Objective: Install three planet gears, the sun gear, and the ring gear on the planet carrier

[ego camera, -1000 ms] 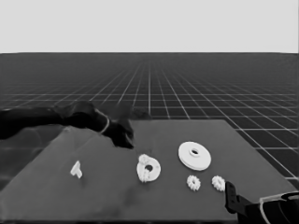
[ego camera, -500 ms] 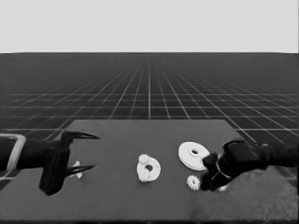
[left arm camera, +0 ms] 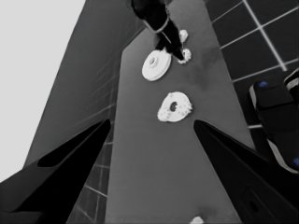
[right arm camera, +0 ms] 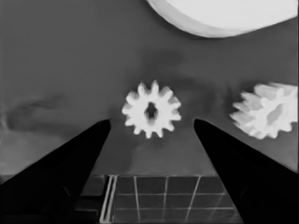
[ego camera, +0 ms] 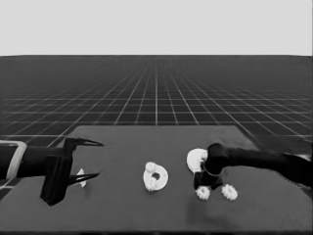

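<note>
The smaller round part lies mid-table with lumpy gears on its face, also seen in the left wrist view. To its right lies the larger round part, partly covered by my right arm. My right gripper points down over a loose planet gear. In the right wrist view that gear sits between the open fingers, untouched. A second loose gear lies just right of it. My left gripper waits open at the table's left end.
A thin white piece lies on the table under the left gripper's lower finger, not held. The table's front edge runs close below the two loose gears. Dark machinery with blue lights shows past the table's edge.
The left arm drew back from the smaller round part to the table's left end. The right arm came in from the lower right and lowered its gripper over the left loose gear.
</note>
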`<state>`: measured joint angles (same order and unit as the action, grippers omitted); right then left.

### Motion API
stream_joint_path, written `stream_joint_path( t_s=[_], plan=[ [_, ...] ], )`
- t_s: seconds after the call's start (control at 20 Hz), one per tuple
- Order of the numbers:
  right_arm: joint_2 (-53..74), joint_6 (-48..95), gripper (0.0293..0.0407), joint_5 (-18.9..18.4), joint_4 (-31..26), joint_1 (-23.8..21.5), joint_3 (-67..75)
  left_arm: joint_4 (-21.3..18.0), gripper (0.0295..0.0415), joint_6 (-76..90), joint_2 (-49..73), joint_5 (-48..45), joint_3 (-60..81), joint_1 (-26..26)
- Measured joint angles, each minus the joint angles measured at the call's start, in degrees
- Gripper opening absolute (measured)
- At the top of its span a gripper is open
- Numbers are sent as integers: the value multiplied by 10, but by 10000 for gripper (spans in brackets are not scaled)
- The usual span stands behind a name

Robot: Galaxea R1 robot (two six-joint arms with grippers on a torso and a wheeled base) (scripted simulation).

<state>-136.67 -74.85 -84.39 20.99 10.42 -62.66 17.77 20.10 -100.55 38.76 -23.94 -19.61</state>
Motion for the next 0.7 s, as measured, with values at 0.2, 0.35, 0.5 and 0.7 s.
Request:
stream_joint_path(
  t_s=[0.2,0.35,0.5,0.7],
  plan=[
    [-12,14,385,19,33,39,-35,0,385,0,0,0,0,0],
    [-14,16,385,22,37,42,-39,0,385,0,0,0,0,0],
    [-14,16,314,22,37,43,-39,0,385,0,0,0,0,0],
    [-14,16,312,22,37,42,-39,0,385,0,0,0,0,0]
  ],
)
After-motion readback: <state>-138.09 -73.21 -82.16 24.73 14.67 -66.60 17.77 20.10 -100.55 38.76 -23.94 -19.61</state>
